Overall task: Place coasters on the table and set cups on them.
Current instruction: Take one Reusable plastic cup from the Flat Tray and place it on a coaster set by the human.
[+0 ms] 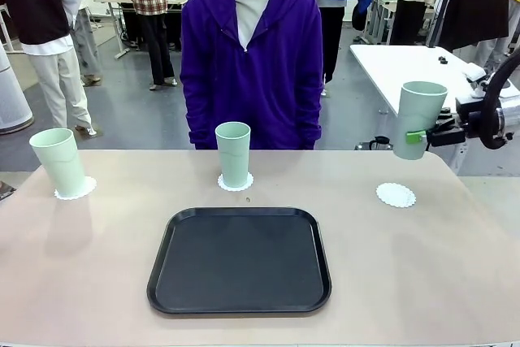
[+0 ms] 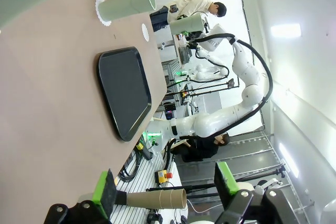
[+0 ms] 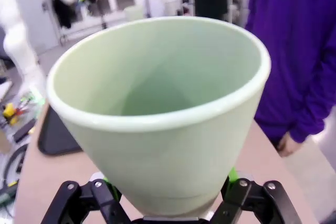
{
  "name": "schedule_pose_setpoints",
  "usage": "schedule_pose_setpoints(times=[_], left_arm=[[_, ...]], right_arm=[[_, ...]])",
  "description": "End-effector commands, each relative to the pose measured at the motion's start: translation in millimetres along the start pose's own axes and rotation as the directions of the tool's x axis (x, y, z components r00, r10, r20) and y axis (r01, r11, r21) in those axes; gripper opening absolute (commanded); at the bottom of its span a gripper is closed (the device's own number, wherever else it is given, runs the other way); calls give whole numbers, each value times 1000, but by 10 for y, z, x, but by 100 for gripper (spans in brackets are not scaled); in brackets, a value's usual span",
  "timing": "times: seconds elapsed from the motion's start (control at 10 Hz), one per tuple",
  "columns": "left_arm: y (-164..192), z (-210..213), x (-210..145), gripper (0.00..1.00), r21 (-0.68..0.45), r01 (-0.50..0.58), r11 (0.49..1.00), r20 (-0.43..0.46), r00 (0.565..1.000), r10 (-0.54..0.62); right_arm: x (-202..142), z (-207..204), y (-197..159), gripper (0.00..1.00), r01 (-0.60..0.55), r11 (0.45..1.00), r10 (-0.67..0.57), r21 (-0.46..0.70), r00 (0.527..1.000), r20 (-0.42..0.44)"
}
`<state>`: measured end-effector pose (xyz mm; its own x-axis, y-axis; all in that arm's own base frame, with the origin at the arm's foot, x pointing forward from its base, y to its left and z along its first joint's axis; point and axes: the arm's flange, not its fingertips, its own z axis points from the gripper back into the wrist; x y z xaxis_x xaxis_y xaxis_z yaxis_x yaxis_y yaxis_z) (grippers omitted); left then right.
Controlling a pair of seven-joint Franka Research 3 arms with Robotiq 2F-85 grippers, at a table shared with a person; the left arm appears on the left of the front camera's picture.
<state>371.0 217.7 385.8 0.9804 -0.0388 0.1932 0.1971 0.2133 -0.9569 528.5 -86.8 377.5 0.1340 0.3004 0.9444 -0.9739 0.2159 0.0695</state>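
Note:
Two mint-green cups stand on coasters on the table (image 1: 422,266): one cup (image 1: 58,162) on the far-left coaster (image 1: 79,189), another cup (image 1: 233,153) on the middle coaster (image 1: 236,184). A bare coaster (image 1: 396,194) lies at the right. My right gripper (image 1: 418,137) is shut on a third cup (image 1: 420,118), held tilted in the air just above and right of that coaster. The right wrist view looks into this cup (image 3: 157,114), clamped low down between the fingers (image 3: 233,190). My left gripper (image 2: 165,190) stands open off the table's edge, with nothing between its pads.
A black tray (image 1: 240,259) lies in the middle of the table, towards the robot's side. A person in a purple hoodie (image 1: 250,62) stands at the far side behind the middle cup. A white table (image 1: 406,67) sits behind at the right.

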Motion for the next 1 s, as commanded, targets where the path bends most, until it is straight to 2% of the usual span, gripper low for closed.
schedule_pose_setpoints(times=[0.0,0.1,0.5,0.9], left_arm=[[-18,12,-4,100,-3,8,1000,1,1000,-8],[-18,12,-4,100,-3,8,1000,1,1000,-8],[-18,12,-4,100,-3,8,1000,1,1000,-8],[-18,12,-4,100,-3,8,1000,1,1000,-8]], right_arm=[[-269,13,-237,83,-82,992,79,95,996,38],[-350,-7,-275,83,-103,989,98,103,994,55],[-700,-91,-479,83,-16,995,14,97,1000,21],[-942,-221,-549,83,46,989,-47,143,999,6]])
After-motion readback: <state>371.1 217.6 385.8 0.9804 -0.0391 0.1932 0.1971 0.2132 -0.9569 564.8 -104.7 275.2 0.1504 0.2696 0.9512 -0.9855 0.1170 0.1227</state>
